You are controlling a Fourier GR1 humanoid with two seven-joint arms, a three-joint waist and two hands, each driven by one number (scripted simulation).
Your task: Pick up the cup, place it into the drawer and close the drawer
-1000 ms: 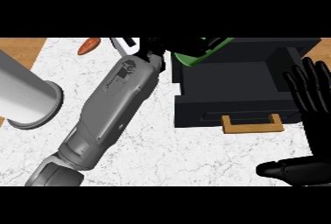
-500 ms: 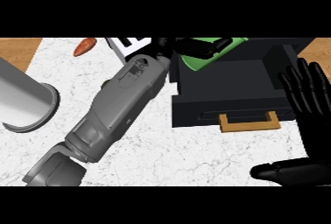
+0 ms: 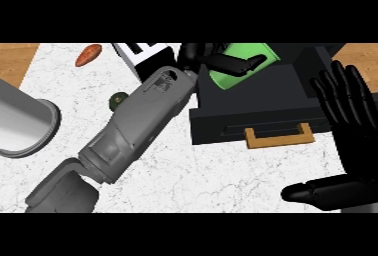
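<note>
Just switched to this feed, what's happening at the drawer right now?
The left hand is curled round the green cup, holding it over the inside of the open black drawer. The drawer front with its tan handle faces the robot. The right hand rests open beside the unit at the view's right, fingers up, touching nothing. A grey cylinder stands at the left.

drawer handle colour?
Tan, wood-like handle on the black drawer; head view.

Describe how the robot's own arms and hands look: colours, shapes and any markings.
The left forearm is a long rounded shell in smooth grey, with recessed panels and a darker grey segment below a seam. Both the left robot hand and the right robot hand are glossy black with slender segmented fingers. Small dark markings show on the forearm near the wrist; no cables or sleeves show.
</note>
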